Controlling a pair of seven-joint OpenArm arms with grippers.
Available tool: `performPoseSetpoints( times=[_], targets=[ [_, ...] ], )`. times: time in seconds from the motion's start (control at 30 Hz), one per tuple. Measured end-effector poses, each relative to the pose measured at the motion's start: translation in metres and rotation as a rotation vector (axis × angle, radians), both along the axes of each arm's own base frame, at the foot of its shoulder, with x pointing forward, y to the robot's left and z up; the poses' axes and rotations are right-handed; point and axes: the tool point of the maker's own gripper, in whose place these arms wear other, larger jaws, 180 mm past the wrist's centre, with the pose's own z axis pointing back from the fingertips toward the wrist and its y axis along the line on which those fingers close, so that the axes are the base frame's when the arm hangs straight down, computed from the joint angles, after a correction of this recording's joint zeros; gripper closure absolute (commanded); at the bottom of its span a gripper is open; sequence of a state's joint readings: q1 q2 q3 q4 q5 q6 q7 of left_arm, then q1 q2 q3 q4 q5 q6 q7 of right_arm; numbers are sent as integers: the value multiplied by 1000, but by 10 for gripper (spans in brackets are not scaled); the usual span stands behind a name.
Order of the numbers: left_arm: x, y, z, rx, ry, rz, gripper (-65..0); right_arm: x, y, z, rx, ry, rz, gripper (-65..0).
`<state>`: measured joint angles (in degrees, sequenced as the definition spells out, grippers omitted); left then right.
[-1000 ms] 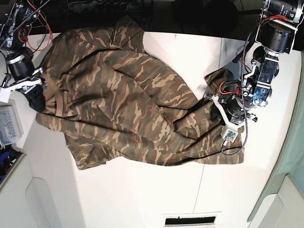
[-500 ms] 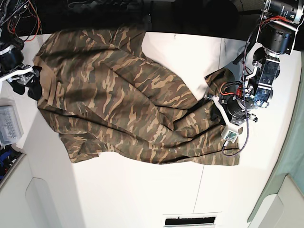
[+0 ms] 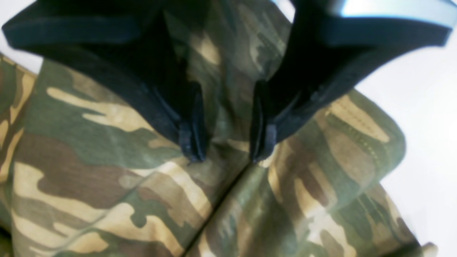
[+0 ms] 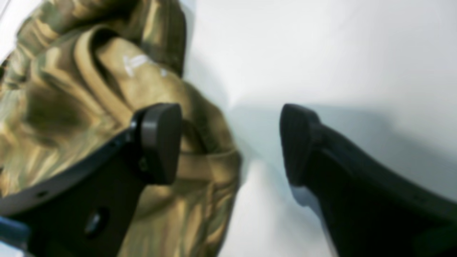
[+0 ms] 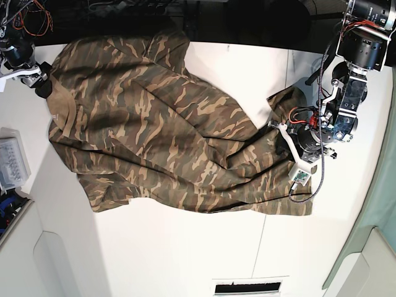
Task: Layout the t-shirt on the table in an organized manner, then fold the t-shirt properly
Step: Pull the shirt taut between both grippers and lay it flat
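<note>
The camouflage t-shirt [image 5: 161, 124] lies spread but rumpled across the middle of the white worktop [image 5: 185, 247], running from the upper left of the base view to the right of centre, with its lower hem towards the right of the frame and deep creases through the body.

At centre right, the left end effector [image 3: 223, 146] is part open on the fabric; the wrist view shows cloth lying unpinched between its two dark fingers. At the upper left, the right end effector [image 4: 228, 142] stands open and holds nothing, one finger over the tan neck band [image 4: 200, 167] and the other over bare worktop.

The shirt looks light, limp and soft, so it should drape and drag rather than hold any shape, and a pull at one point will likely bunch it. Seams, hem corners, the shoulders and the collar band look like the firmest places to take hold for flattening.
</note>
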<state>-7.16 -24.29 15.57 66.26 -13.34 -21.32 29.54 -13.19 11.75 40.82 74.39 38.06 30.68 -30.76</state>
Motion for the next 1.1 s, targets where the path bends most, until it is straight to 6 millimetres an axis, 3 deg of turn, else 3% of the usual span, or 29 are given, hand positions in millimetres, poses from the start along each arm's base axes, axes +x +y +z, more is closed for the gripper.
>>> performPoseSetpoints(
  times=[0.23,0.37,0.47,0.63,0.87,1.0,1.1],
  targets=[
    [-3,15,32,61,15,-21,-243,-13,8,0,55,-16,4,-426],
    [10,8,63,32,-55,-42,-243,-16,9,0,70,1,15,-426],
    [17,19,80,14,-81,2,-243,-15,8,3,94,2,22,-426],
    [11,44,94,-79,-76,103,-243,-22,2,3,84,63,73,-426],
    [-56,74,65,-164,81,217,-244,-38,-8,3,68,101,94,-426],
    [-77,72,56,-212,115,241,-244,-41,-2,1,69,119,128,-426],
    [-102,66,40,-224,176,247,-244,-37,16,-2,89,117,179,-426]
  ],
)
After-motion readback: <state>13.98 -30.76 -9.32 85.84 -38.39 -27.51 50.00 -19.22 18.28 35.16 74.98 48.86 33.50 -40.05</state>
